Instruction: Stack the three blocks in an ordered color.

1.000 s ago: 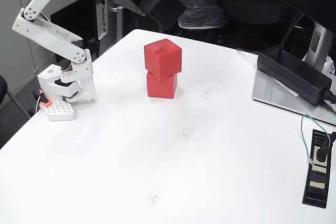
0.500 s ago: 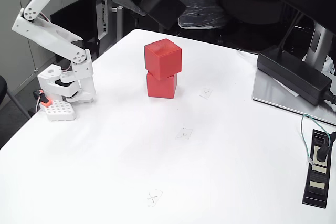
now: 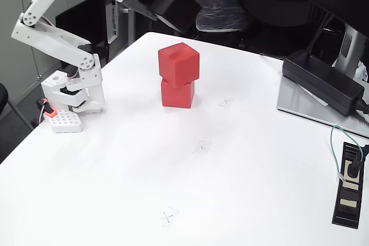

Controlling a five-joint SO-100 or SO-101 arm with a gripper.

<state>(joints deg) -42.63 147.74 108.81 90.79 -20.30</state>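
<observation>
Two red blocks are stacked near the back middle of the white table [image 3: 115, 171]. The upper red block [image 3: 179, 64] sits slightly turned on the lower red block [image 3: 177, 94]. The black block [image 3: 177, 7] hangs in the air above and behind the stack, past the table's far edge. My gripper [image 3: 164, 5] is shut on it, reaching in from the upper left. The dark background makes the block's far side hard to separate.
The arm's white base [image 3: 75, 93] stands at the table's left edge beside a small white perforated block [image 3: 63, 121]. A long black power brick [image 3: 323, 82] and a power strip [image 3: 349, 185] lie at the right. Small X marks [image 3: 202, 146] dot the table.
My gripper with the black block has shifted slightly down and to the left. The red stack has not moved.
</observation>
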